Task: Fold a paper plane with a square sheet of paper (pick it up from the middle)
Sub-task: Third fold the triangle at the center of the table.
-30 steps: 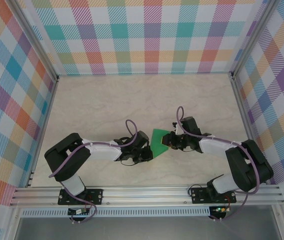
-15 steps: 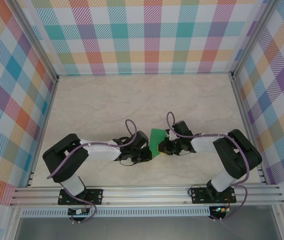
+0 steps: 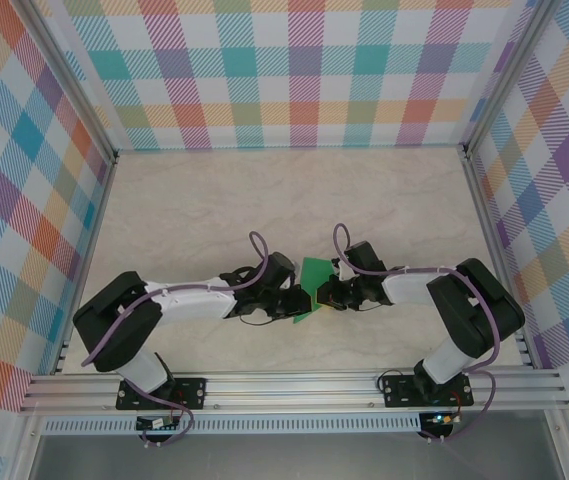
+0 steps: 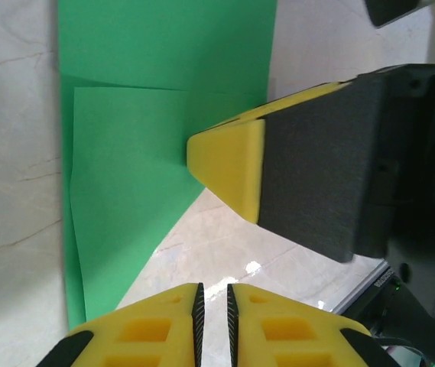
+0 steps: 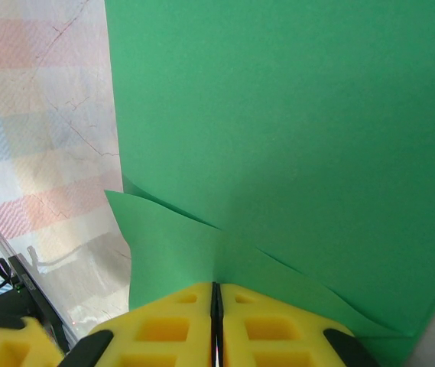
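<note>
Looking down on the marble-look table (image 3: 214, 200), both arms are stretched low and flat toward the middle. The left arm (image 3: 189, 298) comes in from the left and the right arm (image 3: 434, 290) from the right, so their wrists nearly meet. Between them lies the square sheet of paper (image 3: 314, 273), bright green, on the tabletop roughly centre and a bit toward the near edge. Progress-wise I'd call this early: the wrist views show a folded-over layer and one slanted edge, so a fold or two is in, but it's nowhere near a slim pointed dart. Most of the creasing looks left to do. The right gripper (image 5: 215, 294) has its yellow jaws pressed together with a flap of the green paper running right into the seam, so it looks like it's pinching that flap. The left gripper (image 4: 214, 298) hangs just off the sheet's slanted edge, over bare table. Its jaws are only a narrow slit apart, with nothing between them as far as I can see. One of the right gripper's fingers (image 4: 228, 164) sits on the paper's edge.
</note>
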Robot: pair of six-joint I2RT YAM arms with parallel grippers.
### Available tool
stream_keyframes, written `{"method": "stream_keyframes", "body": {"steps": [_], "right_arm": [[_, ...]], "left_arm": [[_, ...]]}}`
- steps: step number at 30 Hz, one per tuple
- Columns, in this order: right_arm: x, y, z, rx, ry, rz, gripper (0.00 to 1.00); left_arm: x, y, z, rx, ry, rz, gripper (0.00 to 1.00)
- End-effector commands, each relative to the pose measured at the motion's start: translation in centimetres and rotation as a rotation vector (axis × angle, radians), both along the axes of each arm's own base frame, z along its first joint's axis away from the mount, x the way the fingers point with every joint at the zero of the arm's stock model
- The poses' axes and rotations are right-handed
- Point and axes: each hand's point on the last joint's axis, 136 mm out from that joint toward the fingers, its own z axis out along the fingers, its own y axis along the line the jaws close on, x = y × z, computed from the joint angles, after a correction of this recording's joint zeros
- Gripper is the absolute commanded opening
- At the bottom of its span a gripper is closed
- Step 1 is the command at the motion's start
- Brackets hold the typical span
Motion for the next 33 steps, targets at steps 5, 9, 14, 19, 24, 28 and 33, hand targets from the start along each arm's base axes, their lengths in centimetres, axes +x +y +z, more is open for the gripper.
{"method": "stream_keyframes", "body": {"steps": [5, 9, 14, 19, 24, 28, 33], "right_arm": [[-1.3, -2.3, -3.1, -0.149, 0.057, -0.019, 0.11], [-1.5, -2.7, -3.3, -0.167, 0.06, -0.018, 0.12], [-1.5, -2.7, -3.3, -0.171, 0.059, -0.016, 0.12], [-1.3, -2.6, -3.0, -0.167, 0.058, -0.02, 0.13], [-0.9, -2.3, -2.2, -0.159, 0.046, -0.015, 0.14], [-0.1, -1.6, -0.3, -0.124, 0.005, -0.014, 0.16], [0.7, -1.4, 2.5, -0.099, -0.056, -0.021, 0.21]], "left_arm": [[-1.2, 2.3, -4.8, 0.1, 0.097, 0.027, 0.18], [-2.3, 4.4, -6.0, 0.168, 0.114, 0.039, 0.18], [-3.2, 6.1, -6.4, 0.198, 0.118, 0.056, 0.17], [-3.2, 6.1, -4.7, 0.161, 0.088, 0.05, 0.18], [-2.7, 6.1, -2.0, 0.122, 0.02, 0.056, 0.19], [-1.5, 6.3, 0.0, 0.174, -0.054, 0.038, 0.19], [0.6, 5.2, 2.1, 0.189, -0.125, 0.041, 0.19]]}}
